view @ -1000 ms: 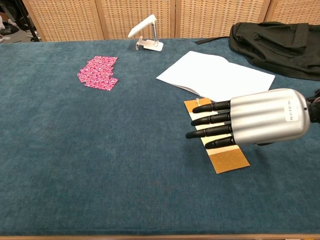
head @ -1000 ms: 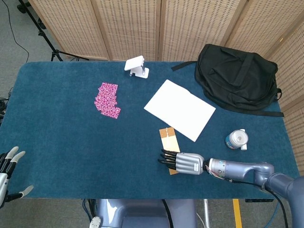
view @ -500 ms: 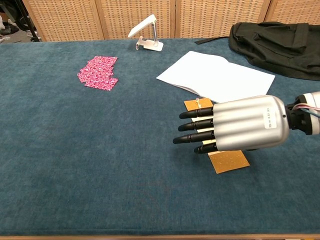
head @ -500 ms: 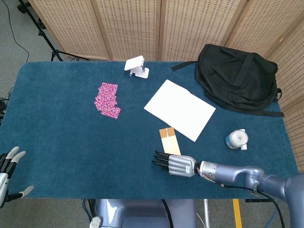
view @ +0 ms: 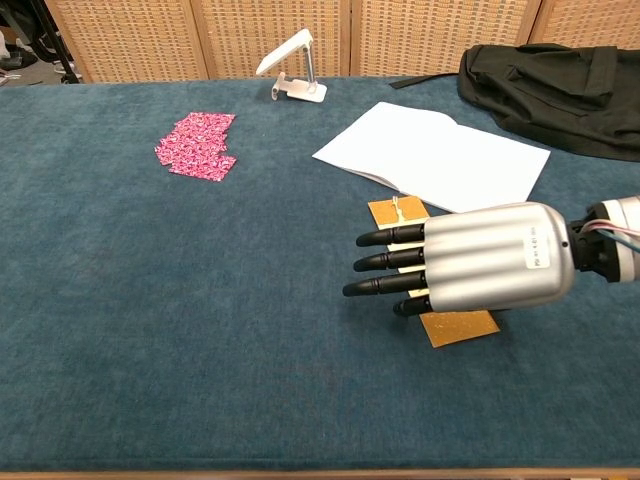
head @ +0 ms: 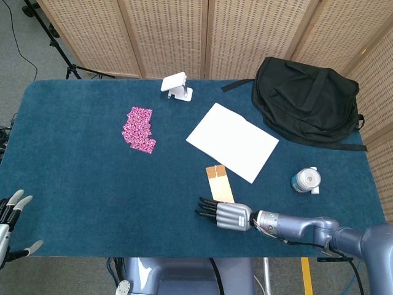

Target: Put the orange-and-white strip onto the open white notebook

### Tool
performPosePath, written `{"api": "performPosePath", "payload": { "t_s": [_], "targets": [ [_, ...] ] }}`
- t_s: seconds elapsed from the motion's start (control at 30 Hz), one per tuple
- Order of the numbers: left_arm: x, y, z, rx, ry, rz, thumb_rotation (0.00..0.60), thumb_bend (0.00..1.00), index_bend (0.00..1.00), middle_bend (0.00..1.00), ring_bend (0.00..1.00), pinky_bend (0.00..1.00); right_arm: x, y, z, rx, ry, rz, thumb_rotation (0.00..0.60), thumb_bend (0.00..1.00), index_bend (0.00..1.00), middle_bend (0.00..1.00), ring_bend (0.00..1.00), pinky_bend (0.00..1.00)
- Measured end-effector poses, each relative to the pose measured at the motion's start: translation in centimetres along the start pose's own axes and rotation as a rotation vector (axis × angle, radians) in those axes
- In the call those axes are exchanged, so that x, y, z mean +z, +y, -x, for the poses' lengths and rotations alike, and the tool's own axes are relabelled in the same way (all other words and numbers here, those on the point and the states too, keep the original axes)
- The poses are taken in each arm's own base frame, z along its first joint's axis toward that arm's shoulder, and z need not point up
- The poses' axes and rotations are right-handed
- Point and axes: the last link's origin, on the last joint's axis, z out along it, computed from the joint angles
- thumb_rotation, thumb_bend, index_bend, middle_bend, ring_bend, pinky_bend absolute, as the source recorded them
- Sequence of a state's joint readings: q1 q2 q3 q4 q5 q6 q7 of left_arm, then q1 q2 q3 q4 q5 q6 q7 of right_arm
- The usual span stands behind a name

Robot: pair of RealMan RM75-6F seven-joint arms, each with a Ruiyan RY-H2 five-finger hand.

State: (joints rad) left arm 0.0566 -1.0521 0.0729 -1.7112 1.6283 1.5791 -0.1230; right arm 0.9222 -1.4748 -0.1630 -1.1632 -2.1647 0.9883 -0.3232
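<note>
A flat orange-and-white strip (view: 432, 268) lies on the blue table (view: 200, 300), just near of the open white notebook (view: 435, 155). The right hand (view: 470, 260) hovers over it, fingers straight, slightly apart, holding nothing. The left hand (head: 9, 215) sits at the near left edge, fingers spread.

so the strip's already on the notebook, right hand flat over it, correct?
No. The chest view shows the orange-and-white strip lying on the blue table, in front of the white notebook. The right hand is flat over it, fingers extended.

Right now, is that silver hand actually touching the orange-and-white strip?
Cannot tell. In both views the right hand lies flat over the orange-and-white strip, hiding part of it; neither the head view nor the chest view shows contact or a gap.
</note>
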Motion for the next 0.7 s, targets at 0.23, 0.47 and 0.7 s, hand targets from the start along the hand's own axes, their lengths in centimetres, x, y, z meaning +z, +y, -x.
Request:
{"api": "performPosePath", "payload": {
  "t_s": [0.23, 0.47, 0.7],
  "targets": [
    [0.0, 0.0, 0.0, 0.000, -0.001, -0.002, 0.600, 0.00, 0.00, 0.00, 0.00, 0.00, -0.3, -0.2, 0.3, 0.043, 0.026, 0.003, 0.600, 0.10, 0.54, 0.01, 0.00, 0.00],
    [0.0, 0.0, 0.0, 0.000, -0.005, -0.001, 0.600, 0.00, 0.00, 0.00, 0.00, 0.00, -0.3, -0.1, 0.1, 0.043, 0.057, 0.009, 0.600, 0.10, 0.54, 0.01, 0.00, 0.00],
    [0.0, 0.0, 0.0, -0.002, -0.005, -0.002, 0.600, 0.00, 0.00, 0.00, 0.00, 0.00, -0.2, 2.2, -1.4, 0.029, 0.125, 0.106, 0.600, 0.13, 0.54, 0.01, 0.00, 0.00]
  ]
}}
